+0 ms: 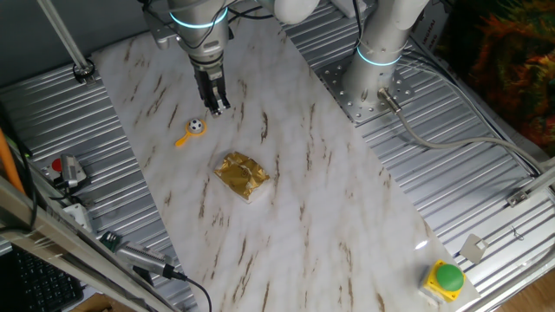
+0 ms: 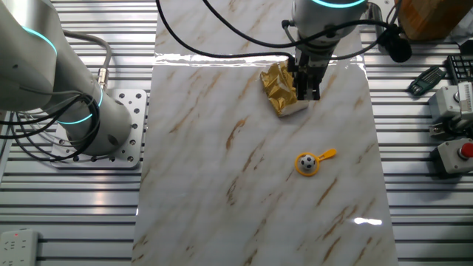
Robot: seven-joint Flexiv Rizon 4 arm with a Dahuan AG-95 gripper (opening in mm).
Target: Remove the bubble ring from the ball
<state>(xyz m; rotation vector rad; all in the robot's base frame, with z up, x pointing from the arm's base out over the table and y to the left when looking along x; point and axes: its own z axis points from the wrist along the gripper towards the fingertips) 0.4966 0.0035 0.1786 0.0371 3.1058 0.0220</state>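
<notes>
A marble-patterned board [image 1: 286, 173] with brown veining lies across a ribbed metal table [image 1: 486, 199], and it carries everything the task concerns. The robot arm [image 1: 381, 35] stands on a bolted plate at the table's edge; its white links with glowing cyan rings reach over the board, and black cables trail from it across the marble in the other fixed view.

The gripper [image 1: 217, 107] hangs upright near the far end of the board, fingertips pointing down. Its two dark fingers sit close together with nothing between them, but neither view shows clearly whether the jaws are fully closed, so I cannot tell. It hangs near the ball and ring without touching them.

A crumpled gold foil packet [image 1: 243, 176] rests around the middle of the board, apart from the other things. In the other fixed view the gripper appears in front of its edge.

The bubble ring [image 1: 192, 131] lies flat on the marble, its short handle pointing away from the gripper. The ball [image 1: 197, 126] sits inside the hoop, which encircles it.

A green round button [image 1: 448, 276] on a yellow box sits on a corner of the marble board, well apart from the board's other contents.
</notes>
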